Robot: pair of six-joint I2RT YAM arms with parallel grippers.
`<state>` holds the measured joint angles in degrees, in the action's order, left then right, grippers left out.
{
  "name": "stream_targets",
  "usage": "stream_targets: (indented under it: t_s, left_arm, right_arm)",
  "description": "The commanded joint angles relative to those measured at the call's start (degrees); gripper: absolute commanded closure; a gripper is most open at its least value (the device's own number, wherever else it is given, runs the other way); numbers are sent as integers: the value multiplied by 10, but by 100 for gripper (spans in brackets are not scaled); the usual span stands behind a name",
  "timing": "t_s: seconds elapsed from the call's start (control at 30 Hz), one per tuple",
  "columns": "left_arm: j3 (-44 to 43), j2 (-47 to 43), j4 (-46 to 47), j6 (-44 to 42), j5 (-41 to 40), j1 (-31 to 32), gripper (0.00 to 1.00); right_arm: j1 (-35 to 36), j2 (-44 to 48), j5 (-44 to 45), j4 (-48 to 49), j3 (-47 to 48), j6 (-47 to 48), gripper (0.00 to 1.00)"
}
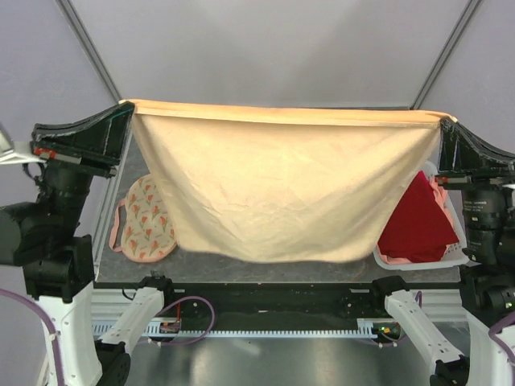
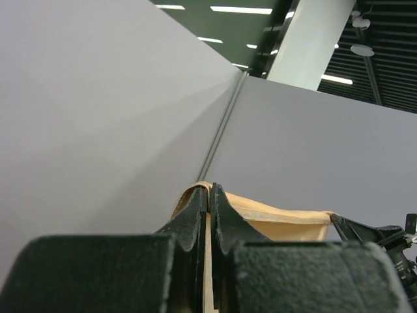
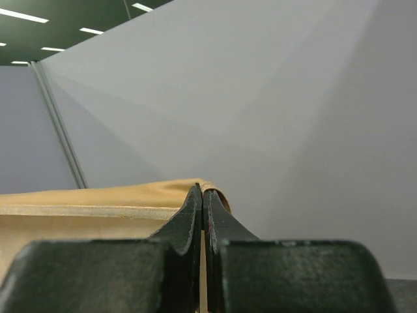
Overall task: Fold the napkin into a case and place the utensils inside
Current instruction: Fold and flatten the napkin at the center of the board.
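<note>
As both jaws clamp its top corners, napkin stretched between them, hanging

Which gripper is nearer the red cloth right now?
Right. The right gripper, pinching the napkin by one corner, is raised close by the red cloth. The left gripper holds the other corner, on the napkin's far side.

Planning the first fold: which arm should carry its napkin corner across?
Left, probably. The left pincer and right pincer each clamp a napkin corner, but a basket occupies the table's right side.
</note>
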<state>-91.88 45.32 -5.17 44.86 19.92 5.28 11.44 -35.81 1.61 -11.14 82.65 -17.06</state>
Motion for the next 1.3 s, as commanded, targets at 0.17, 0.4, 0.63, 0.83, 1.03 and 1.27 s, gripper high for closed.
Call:
stream_targets:
  t_s: [0.17,0.4,0.63,0.83,1.03,1.27]
  left_arm:
    - [139,107,33,-7,-14,0,98]
    - [232,246,72,-36,-62,-1,98]
    - [268,433,161,-25,-67,-3,98]
    - [199,564,184,4,-10,-7,98]
    - [166,599,155,15,10,-15,98]
    - [165,568,55,13,15,-37,98]
  right_arm:
    - [-1,-92,51,56,-124,-6,100]
    - [0,-192,44,161,-245,-32,100]
    - [-1,-389,21,267,-262,-45,100]
    - [-2,-548,-15,261,-194,-41,100]
    - [-4,-591,-32,256,-171,-48,100]
    - [-19,-572,-36,191,-170,-52,100]
